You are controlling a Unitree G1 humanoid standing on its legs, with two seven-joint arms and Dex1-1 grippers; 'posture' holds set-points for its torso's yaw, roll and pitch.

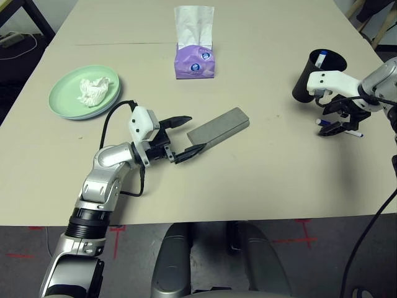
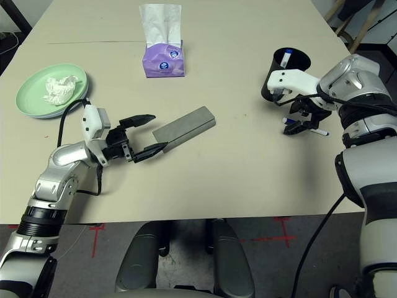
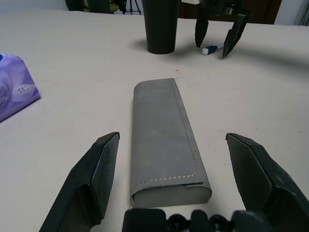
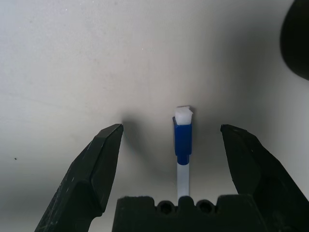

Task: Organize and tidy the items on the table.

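The grey oblong glasses case (image 1: 218,129) lies flat on the pale beige table (image 1: 260,186). My left gripper (image 1: 191,133) is open, its fingers on either side of the case's near end (image 3: 166,140), apart from it. Above a white pen with a blue cap (image 4: 182,140), my right gripper (image 4: 171,130) is open, beside the black cup (image 1: 319,74), which holds another pen (image 1: 321,60). A crumpled white tissue (image 1: 94,89) rests on the light green plate (image 1: 65,93), stacked on the light blue plate (image 1: 93,115). The sunglasses are out of view.
A purple tissue box (image 1: 195,46) stands at the back middle of the table. The plates sit close to the table's left edge. Bare tabletop lies between the case and the cup and along the front edge.
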